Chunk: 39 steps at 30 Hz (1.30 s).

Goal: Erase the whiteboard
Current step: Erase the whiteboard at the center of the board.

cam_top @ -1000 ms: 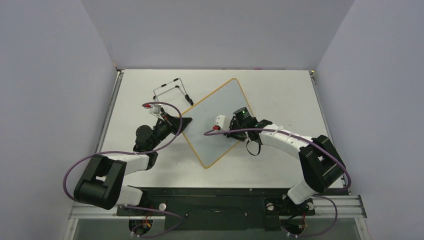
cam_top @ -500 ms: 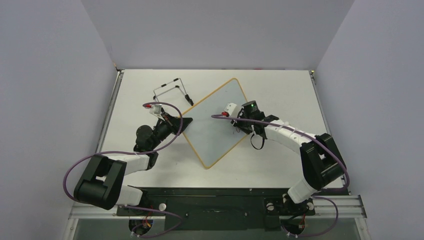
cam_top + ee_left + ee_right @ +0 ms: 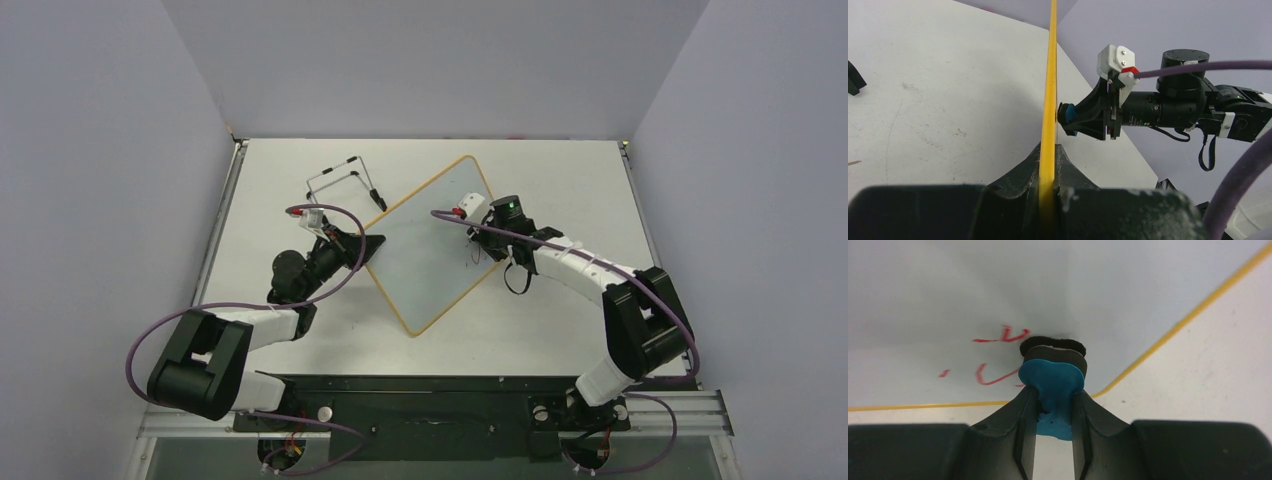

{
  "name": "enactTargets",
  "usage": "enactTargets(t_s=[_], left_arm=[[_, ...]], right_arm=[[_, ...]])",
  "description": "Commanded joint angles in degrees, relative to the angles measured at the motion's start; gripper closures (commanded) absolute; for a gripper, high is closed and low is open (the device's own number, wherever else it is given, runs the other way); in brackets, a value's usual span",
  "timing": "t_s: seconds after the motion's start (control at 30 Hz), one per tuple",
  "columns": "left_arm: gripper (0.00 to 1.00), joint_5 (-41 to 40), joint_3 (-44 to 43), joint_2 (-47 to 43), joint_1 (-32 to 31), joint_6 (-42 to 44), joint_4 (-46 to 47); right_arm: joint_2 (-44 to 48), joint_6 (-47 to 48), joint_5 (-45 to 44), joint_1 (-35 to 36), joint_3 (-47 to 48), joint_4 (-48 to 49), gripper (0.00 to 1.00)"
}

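Blue foam eraser (image 3: 1050, 377) with a dark felt face, pinched tight between the fingers of the right gripper (image 3: 1053, 395), felt pressed flat onto the whiteboard (image 3: 425, 265). Left gripper (image 3: 1048, 160) clamped hard on the board's yellow frame at the near-left corner, acting as the anchor. From the left wrist view the board looks propped on edge off the table (image 3: 560, 180) rather than lying flat, though how steeply it tilts cannot be told. Seen from above, the board's long axis runs from near-left up to far-right; the eraser sits toward the far-right end, close to the right-hand long edge. A few red strokes (image 3: 998, 375) show on the face, just beside the pad on its left in the right wrist view. From above they read as faint marks along the same edge, on the side of the eraser nearer the arm bases. Likely next pass: the right arm, the only one carrying the tool, drags the pad back along that edge toward the near end, parallel to the frame. Risk: running off the rim, since the frame lies close by. Wire stand (image 3: 345, 180) sits apart, behind the left gripper.
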State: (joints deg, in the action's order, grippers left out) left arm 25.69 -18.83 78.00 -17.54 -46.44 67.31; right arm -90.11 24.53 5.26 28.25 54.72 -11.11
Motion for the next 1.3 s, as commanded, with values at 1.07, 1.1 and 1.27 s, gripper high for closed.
enactTargets(t_s=[1.07, 1.1, 1.27], left_arm=[[1.0, 1.72, -2.57, -2.84, -1.44, -0.08, 3.78], [1.0, 1.72, -2.46, -2.93, -1.44, 0.07, 3.66], [1.0, 1.68, -1.41, -2.98, -1.44, -0.14, 4.52]], right_arm=[[-1.68, -14.78, 8.39, 4.98, 6.36, -1.23, 1.0], [-1.22, -17.06, 6.67, 4.58, 5.92, -0.11, 1.0], [0.82, -26.8, -3.91, -2.58, 3.24, 7.86, 1.0]])
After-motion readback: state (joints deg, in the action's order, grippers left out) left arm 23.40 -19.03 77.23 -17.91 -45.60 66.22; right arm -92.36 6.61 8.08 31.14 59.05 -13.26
